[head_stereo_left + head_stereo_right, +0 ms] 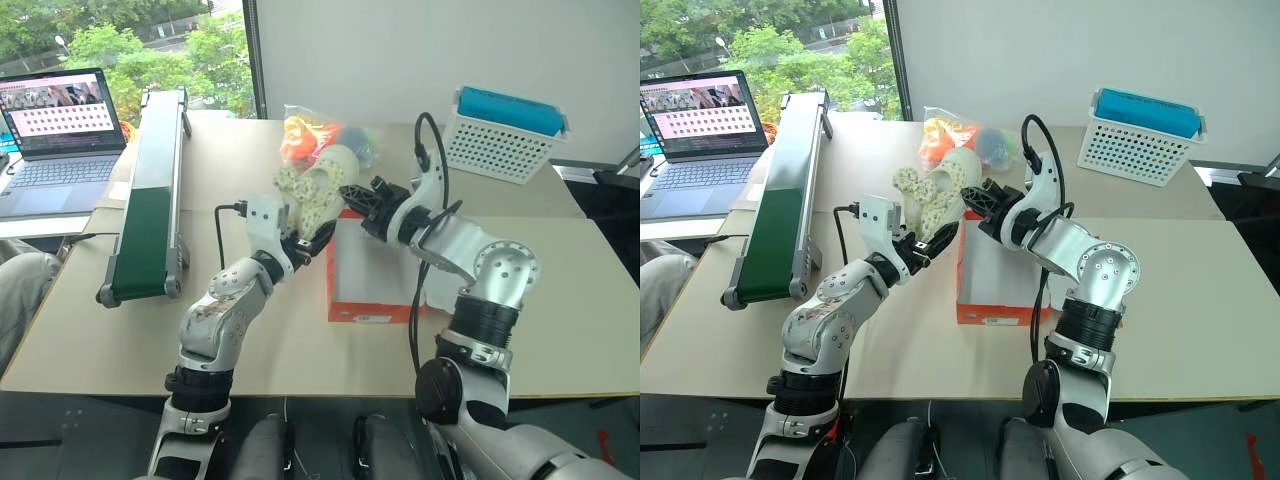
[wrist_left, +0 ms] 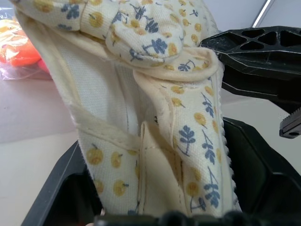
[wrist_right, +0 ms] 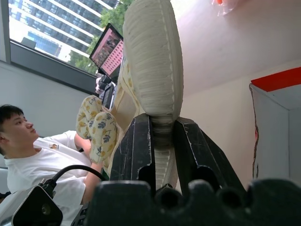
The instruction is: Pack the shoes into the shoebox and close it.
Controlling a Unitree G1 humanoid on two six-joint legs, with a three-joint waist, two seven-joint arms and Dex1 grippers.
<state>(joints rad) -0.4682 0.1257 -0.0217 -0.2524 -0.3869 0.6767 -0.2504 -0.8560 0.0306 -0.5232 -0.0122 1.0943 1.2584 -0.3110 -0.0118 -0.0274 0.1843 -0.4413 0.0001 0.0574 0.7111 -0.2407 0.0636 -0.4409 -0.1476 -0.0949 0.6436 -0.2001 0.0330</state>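
Nearest us, the left gripper [image 1: 318, 237] is clamped on the cloth upper of one cream shoe [image 2: 155, 117], held up just beside the far left corner of the red box [image 1: 372, 272], which stands open on the table [image 1: 120, 330]. Over that same corner the right gripper [image 3: 162, 136] pinches the ribbed sole of the same shoe [image 3: 153, 56], raised clear of the box. Beyond the box we note bagged toys [image 1: 318, 135], farther right a white basket [image 1: 500, 140].

Bright window daylight; soft shadows
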